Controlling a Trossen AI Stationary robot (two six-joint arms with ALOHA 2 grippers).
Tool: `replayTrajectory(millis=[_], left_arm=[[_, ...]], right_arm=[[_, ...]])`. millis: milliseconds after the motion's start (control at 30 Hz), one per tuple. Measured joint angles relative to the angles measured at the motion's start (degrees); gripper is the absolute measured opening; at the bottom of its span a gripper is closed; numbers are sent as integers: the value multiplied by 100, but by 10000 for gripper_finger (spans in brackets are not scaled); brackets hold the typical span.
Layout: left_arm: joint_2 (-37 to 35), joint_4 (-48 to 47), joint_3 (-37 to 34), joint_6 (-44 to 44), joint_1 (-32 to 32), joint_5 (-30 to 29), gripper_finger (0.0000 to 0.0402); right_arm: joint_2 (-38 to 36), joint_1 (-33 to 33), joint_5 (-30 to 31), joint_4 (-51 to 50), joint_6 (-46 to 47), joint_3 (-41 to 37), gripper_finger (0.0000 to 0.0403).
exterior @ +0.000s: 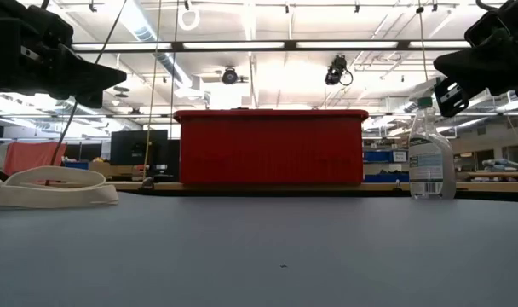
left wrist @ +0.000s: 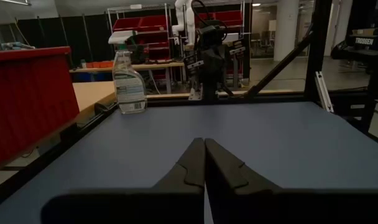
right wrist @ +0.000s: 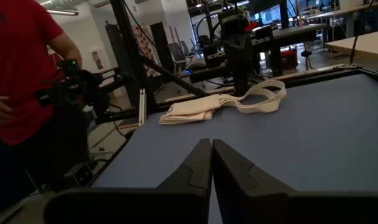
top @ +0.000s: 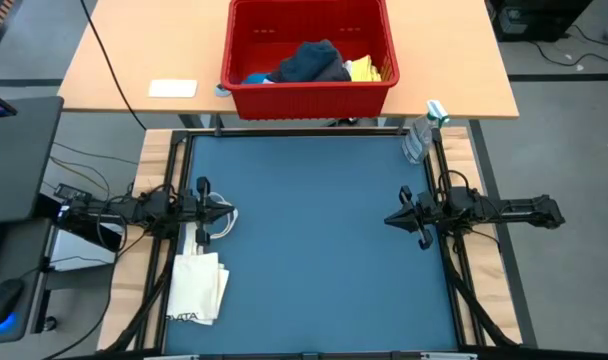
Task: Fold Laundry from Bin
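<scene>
both grippers clenched, empty: left gripper (top: 227, 211) at 9 o'clock, right gripper (top: 389, 220) at 3. laundry (top: 314, 63) untouched in bin (top: 309, 97) at 12; best to release one gripper before reaching in.

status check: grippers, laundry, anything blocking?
Left gripper and right gripper shut, empty, over mat edges. Laundry all in red bin, untouched. Tote bag lies beside left gripper; mat centre unobstructed.

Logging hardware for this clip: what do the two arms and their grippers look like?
Both arms are matte black with jointed links and loose black cables alongside. The left gripper and right gripper each have two dark, flat, wedge-shaped fingers tapering to a point. No markings are readable on either arm.
</scene>
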Motion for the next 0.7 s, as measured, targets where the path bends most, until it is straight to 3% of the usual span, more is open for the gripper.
replayTrajectory(millis=[167, 333, 433, 633, 700], left_arm=[[2, 2, -2, 20, 1, -2, 7], [48, 379, -2, 2297, 67, -183, 7], [46, 466, -1, 2743, 67, -171, 7], [76, 813, 0, 2314, 67, -156, 7], [103, 1388, 5, 684, 45, -15, 7]], right_arm=[[-1, -1, -1, 1, 0, 0, 23], [0, 0, -1, 1, 0, 0, 23], [0, 0, -1, 0, 0, 0, 22], [-1, 0, -1, -1, 0, 0, 23], [0, 0, 144, 53, -2, 0, 23]])
